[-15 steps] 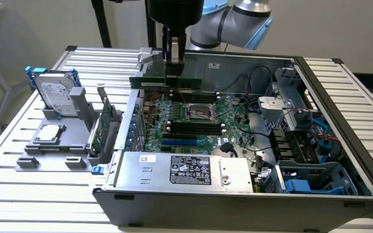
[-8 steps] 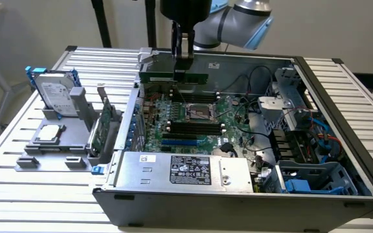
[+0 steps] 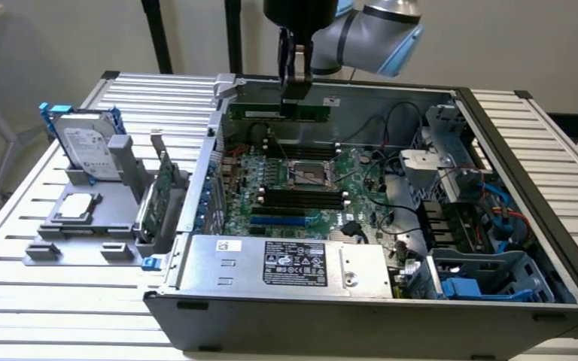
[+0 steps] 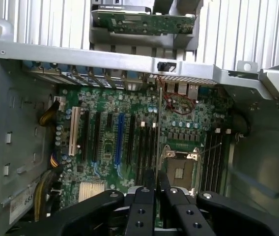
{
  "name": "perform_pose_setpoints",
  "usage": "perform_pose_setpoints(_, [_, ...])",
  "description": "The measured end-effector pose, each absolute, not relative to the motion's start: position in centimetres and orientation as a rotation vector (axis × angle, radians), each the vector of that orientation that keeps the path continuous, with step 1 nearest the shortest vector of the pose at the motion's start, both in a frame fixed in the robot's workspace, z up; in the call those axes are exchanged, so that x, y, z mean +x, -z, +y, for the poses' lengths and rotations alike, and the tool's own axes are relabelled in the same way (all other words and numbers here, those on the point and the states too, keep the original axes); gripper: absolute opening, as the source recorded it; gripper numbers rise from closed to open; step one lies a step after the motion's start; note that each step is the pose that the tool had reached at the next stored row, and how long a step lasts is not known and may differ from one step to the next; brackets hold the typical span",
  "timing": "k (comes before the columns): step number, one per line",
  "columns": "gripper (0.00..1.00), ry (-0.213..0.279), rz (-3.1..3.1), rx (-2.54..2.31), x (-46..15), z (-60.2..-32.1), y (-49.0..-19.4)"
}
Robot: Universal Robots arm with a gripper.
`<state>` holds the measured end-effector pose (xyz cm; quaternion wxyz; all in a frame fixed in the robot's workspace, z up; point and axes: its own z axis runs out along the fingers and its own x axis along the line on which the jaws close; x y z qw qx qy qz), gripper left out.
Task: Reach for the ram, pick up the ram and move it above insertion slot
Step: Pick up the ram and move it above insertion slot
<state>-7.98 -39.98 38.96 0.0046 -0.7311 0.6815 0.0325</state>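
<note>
Black jaws (image 3: 295, 96) closed on the long thin green RAM stick (image 3: 286, 112), pinching its top edge w/ the stick horizontal, up over the far side of the open grey computer case (image 3: 369, 308). In wrist view the stick (image 4: 159, 147) shows edge-on, prob. above the black slots beside the CPU socket (image 4: 180, 171) on the green motherboard (image 4: 110, 103). Silver hard drive (image 3: 86, 147) stands on a grey holder (image 3: 88, 226) on the slatted tabletop (image 3: 28, 293), exterior view's left

The exterior view looks down from high at the open grey metal computer case (image 3: 369, 301). The wrist view looks down closer. Both share the green motherboard (image 3: 299, 188) (image 4: 110, 132), centre.
</note>
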Motion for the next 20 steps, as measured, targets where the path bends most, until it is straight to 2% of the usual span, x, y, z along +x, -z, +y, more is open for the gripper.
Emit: perform_pose_setpoints(20, [0.14,-0.106,2.184,-2.238,-5.1,-39.1,-37.6])
